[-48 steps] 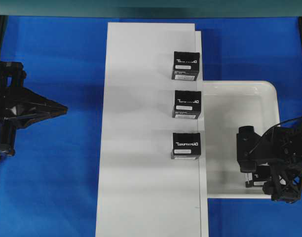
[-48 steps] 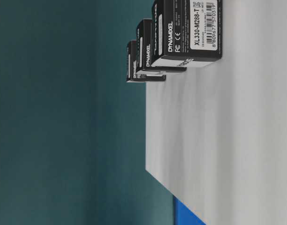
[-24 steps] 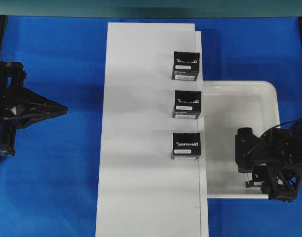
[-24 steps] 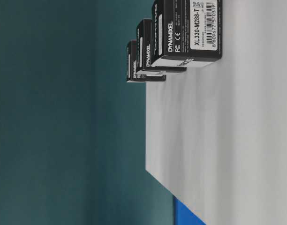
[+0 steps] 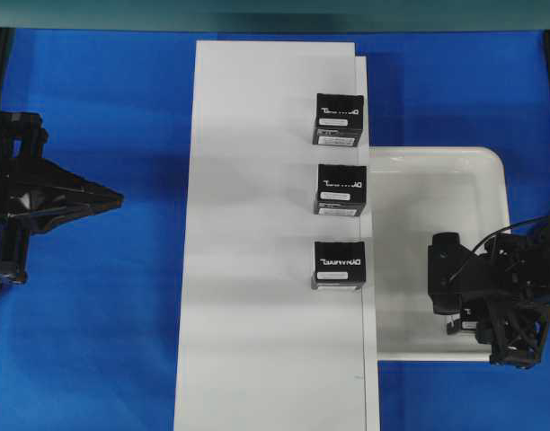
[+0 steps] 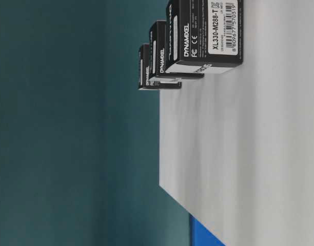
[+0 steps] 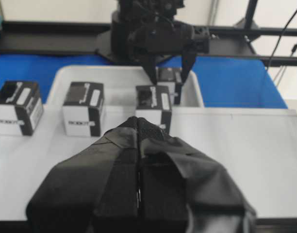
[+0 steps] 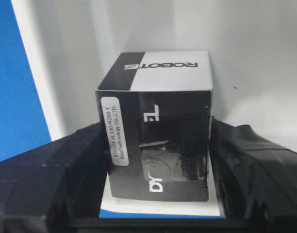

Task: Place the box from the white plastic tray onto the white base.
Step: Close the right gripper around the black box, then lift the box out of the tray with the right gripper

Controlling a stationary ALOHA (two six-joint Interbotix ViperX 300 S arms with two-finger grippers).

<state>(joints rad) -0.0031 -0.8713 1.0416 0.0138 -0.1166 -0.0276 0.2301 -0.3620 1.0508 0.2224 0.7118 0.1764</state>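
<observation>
Box (image 8: 156,126) sits in the near-right corner of the white plastic tray (image 5: 437,166), directly between the right gripper (image 8: 158,194) fingers: one pad on each side face, box upright, label strip facing the wrist cam. In the overhead view it's almost fully hidden under the right arm. Box is roughly cubic, so no long axis to align.

R jaws: partly closed, pads look right at the box sides, maybe touching. Can't confirm a firm clamp; box is on the tray floor, not lifted.

White base (image 5: 257,314) lies just left of the tray in the overhead view, w/ three logo boxes (image 5: 338,265) in a row along its tray-side edge. Free spot below the last one.

Left gripper (image 7: 139,145): fingers pressed together, empty, parked well away on the far side of the base. R arm is the nearer one by far, my call: R does pick + transfer.
</observation>
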